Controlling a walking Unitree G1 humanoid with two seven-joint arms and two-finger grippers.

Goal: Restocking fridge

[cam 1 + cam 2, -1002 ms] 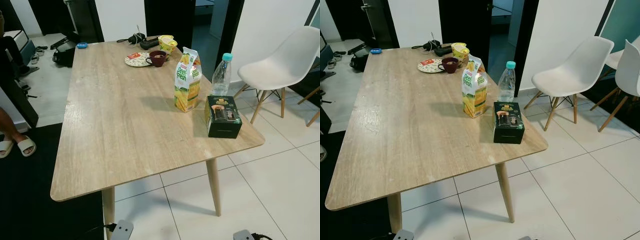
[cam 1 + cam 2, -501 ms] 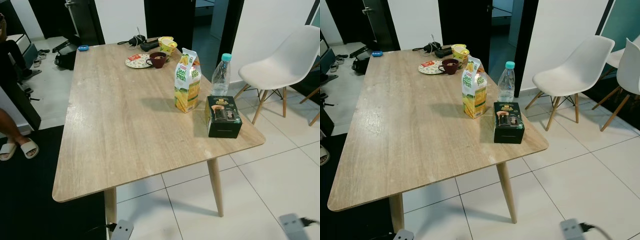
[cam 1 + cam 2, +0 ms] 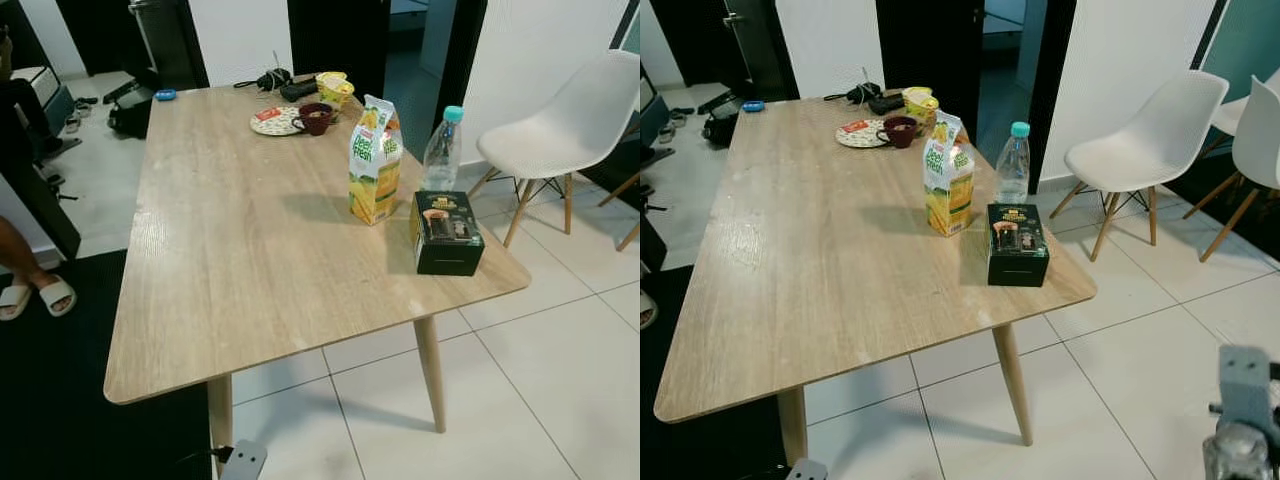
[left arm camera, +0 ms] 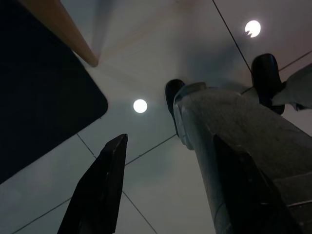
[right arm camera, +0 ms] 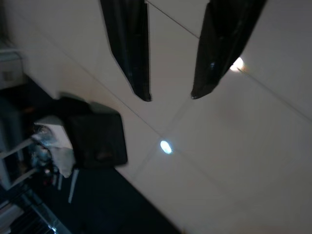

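Wooden table point(image 3: 250, 260), light oak top on tapered legs, standing on white floor tiles point(image 3: 560, 400); all places below are given from this table. Near its right front corner: a dark green box point(image 3: 446, 233) lying flat, printed face up. Just behind the box, toward the table's middle: a juice carton point(image 3: 375, 161), yellow and green, upright, gable top. Just beside the carton, at the table's right edge: a clear water bottle point(image 3: 442, 151) with a teal cap, upright, apart from the box. At the far end of the table: a patterned plate point(image 3: 275, 121) with a dark red mug point(image 3: 316, 117) at its right side, a yellow cup point(image 3: 336, 89) behind the mug, and black cables point(image 3: 268, 78) at the far edge. A small blue object point(image 3: 164, 93) lies at the far left corner. Right of the table: a white moulded chair point(image 3: 570, 125) on wooden legs. Left of the table: a person's foot in a white sandal point(image 3: 40, 294) on a dark mat point(image 3: 60, 400). Left gripper point(image 4: 168, 195): hanging low beside a table leg, above the tiles, fingers apart, nothing between them. Right gripper point(image 5: 170, 95): hanging over the tiles to the table's right front, fingers apart, empty; its silver arm point(image 3: 1245, 420) shows below the table's right front corner.
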